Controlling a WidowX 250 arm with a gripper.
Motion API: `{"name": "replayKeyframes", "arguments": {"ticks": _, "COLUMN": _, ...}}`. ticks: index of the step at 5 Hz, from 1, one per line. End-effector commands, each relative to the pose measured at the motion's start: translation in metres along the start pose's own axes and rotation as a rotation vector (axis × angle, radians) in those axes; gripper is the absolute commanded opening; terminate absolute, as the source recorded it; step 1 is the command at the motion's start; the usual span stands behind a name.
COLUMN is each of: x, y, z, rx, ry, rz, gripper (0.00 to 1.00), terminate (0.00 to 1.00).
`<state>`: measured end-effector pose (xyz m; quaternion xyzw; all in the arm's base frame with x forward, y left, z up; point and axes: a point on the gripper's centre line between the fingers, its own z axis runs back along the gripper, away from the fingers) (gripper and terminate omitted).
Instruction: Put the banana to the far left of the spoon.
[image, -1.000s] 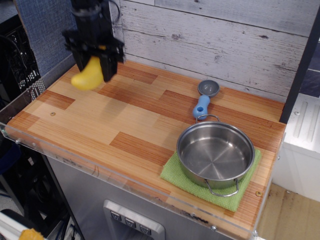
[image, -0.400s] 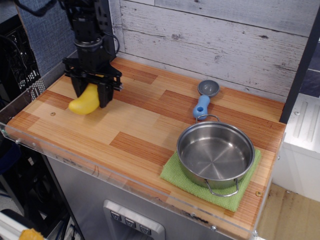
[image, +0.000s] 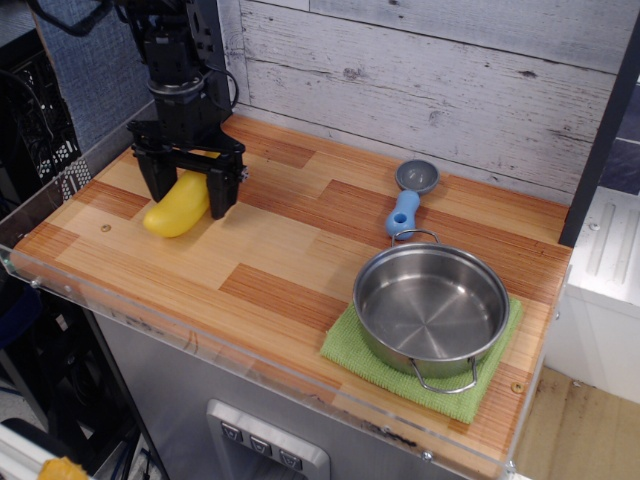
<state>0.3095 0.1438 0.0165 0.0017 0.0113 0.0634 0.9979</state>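
One banana (image: 179, 208), one spoon (image: 408, 196)

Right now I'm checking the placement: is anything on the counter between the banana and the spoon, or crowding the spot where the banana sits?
Nothing visible does. The banana lies at the wooden counter's left end, between the gripper's spread jaws. Only bare wood lies between it and the spoon.

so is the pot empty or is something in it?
Empty. The pot shows only bare steel floor and walls. It stands upright on the green cloth; the spoon lies outside, behind it.
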Motion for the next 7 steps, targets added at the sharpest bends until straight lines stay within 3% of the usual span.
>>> {"name": "replayKeyframes", "arguments": {"ticks": 1, "x": -0.005, "y": -0.020, "z": 0.096, "rx": 0.014, "ry": -0.225, "rz": -0.015, "gripper": 1.00, "terminate": 0.00}}
{"name": "replayKeyframes", "arguments": {"ticks": 2, "x": -0.012, "y": -0.036, "z": 0.124, "rx": -0.028, "ry": -0.248, "rz": -0.022, "gripper": 1.00, "terminate": 0.00}}
{"name": "replayKeyframes", "arguments": {"ticks": 3, "x": -0.014, "y": -0.057, "z": 0.134, "rx": -0.064, "ry": -0.232, "rz": -0.059, "gripper": 1.00, "terminate": 0.00}}
{"name": "replayKeyframes", "arguments": {"ticks": 5, "x": -0.015, "y": -0.068, "z": 0.143, "rx": -0.134, "ry": -0.183, "rz": -0.161, "gripper": 1.00, "terminate": 0.00}}
{"name": "replayKeyframes", "arguments": {"ticks": 6, "x": -0.015, "y": -0.068, "z": 0.143, "rx": -0.134, "ry": -0.183, "rz": -0.161, "gripper": 1.00, "terminate": 0.00}}
{"name": "replayKeyframes", "arguments": {"ticks": 7, "x": -0.015, "y": -0.068, "z": 0.143, "rx": -0.134, "ry": -0.183, "rz": -0.161, "gripper": 1.00, "terminate": 1.00}}
